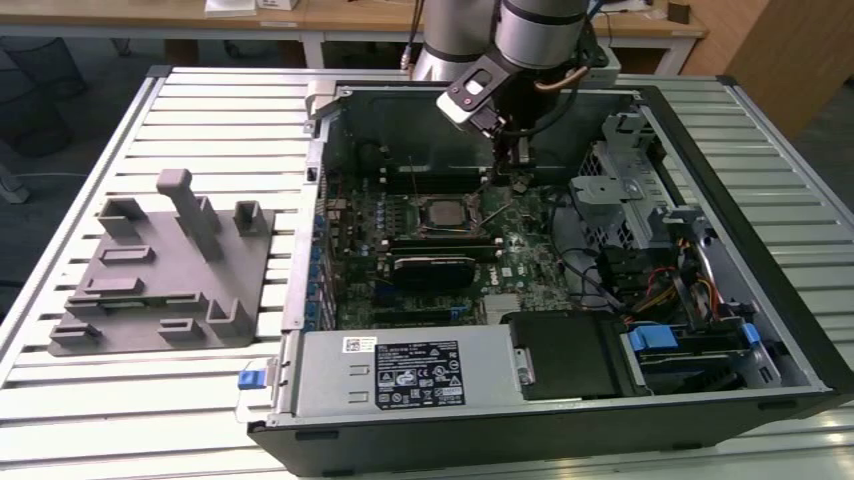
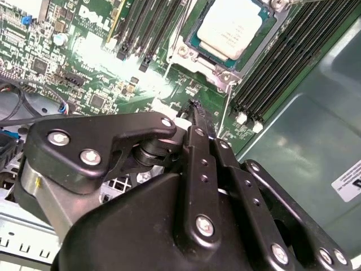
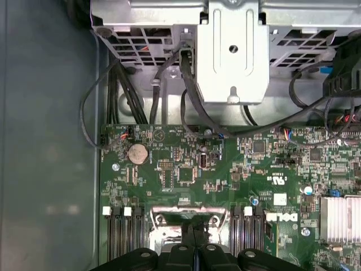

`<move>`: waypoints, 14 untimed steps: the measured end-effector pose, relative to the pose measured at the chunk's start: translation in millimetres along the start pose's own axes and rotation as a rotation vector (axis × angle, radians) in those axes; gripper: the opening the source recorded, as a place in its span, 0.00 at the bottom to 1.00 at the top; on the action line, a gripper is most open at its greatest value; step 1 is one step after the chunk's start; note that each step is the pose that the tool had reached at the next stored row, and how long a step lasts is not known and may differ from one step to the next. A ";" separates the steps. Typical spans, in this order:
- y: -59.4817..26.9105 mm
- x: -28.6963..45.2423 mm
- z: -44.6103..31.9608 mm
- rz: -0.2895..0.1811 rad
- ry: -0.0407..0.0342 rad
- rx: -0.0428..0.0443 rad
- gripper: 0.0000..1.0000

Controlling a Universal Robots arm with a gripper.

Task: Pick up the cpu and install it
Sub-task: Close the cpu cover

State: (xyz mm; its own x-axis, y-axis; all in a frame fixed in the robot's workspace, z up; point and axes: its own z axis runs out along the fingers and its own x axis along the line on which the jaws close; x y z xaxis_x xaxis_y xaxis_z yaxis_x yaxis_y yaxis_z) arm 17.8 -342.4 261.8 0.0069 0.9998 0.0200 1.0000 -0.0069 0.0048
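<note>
The cpu (image 2: 231,25) sits in the motherboard socket (image 2: 217,72) inside an open computer case (image 1: 534,445). The case rests on a slatted metal table (image 1: 134,400) beside a grey fixture block (image 1: 167,275), with wooden desks (image 1: 360,15) behind. The gripper (image 1: 505,172) hovers near the socket, its fingers (image 2: 197,141) pressed together on nothing.

Slatted silver metal table (image 1: 200,110), grey plastic fixture block (image 1: 160,275) with upright posts resting flat toward the exterior view's left, open black computer case (image 1: 561,435) lying on its side just beside it, the two seemingly not touching.
</note>
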 end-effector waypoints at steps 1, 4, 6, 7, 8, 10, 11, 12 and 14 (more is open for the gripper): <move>1.3 0.0 0.0 0.000 -0.0001 0.0001 0.11; 5.0 0.4 0.3 -0.001 -0.0001 0.0001 0.11; 7.6 0.7 0.6 -0.001 0.0001 0.0000 0.11; 8.6 0.9 0.8 -0.002 0.0002 0.0000 0.11; 9.1 1.0 0.9 -0.002 0.0002 0.0000 0.11; 9.5 1.1 0.9 -0.002 0.0000 0.0000 0.11; 9.8 1.3 1.0 -0.002 0.0000 0.0000 0.11; 10.5 1.6 1.1 -0.002 0.0001 0.0000 0.11; 12.5 2.1 1.4 -0.002 0.0001 0.0000 0.11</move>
State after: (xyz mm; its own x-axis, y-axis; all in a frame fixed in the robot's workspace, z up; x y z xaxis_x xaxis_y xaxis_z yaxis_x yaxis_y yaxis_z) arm 30.3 -340.4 260.5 0.0049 0.9998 0.0200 1.0000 -0.0050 0.0048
